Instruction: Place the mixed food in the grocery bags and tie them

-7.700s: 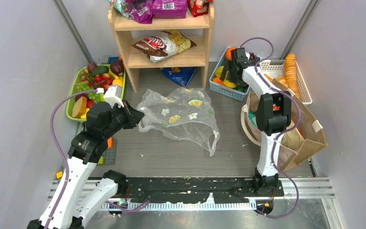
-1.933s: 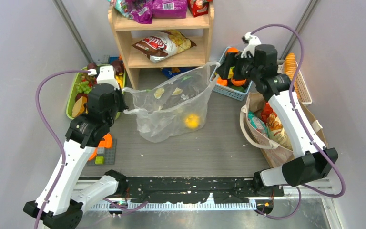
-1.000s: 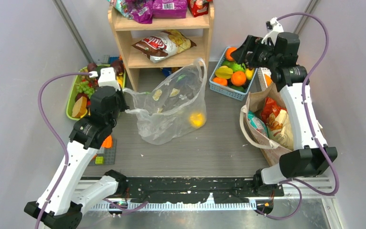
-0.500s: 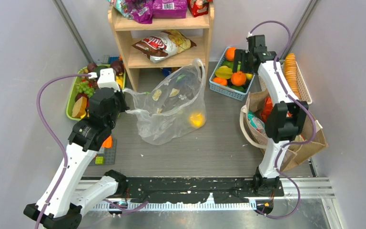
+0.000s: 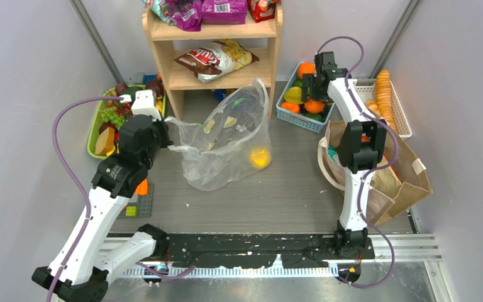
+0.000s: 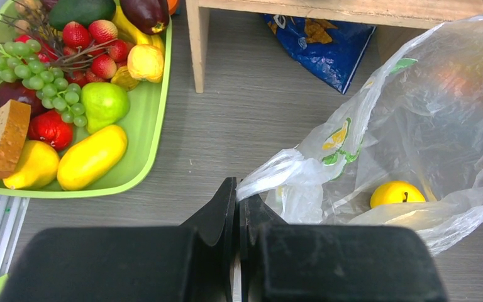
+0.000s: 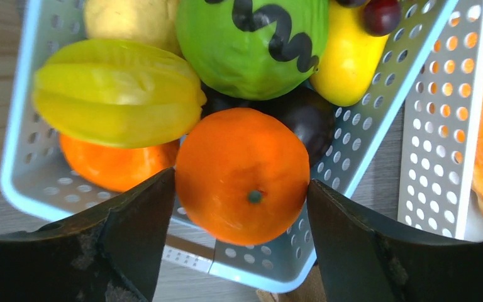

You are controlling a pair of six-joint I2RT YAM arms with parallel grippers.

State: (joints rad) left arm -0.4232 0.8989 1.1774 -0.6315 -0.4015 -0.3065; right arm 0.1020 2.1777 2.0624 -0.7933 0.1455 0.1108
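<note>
The right arm has folded down over the blue basket at upper right, and the right pincer stands spread wide astride an orange lying there. The left pincer is pinched tight on the rim of the clear plastic bag, mid-frame on the bench, one yellow fruit inside. The brown tote stands at right.

bag: thin clear crinkly plastic | basket: perforated plastic | shelf: pale wood | orange: smooth, glossy
</note>
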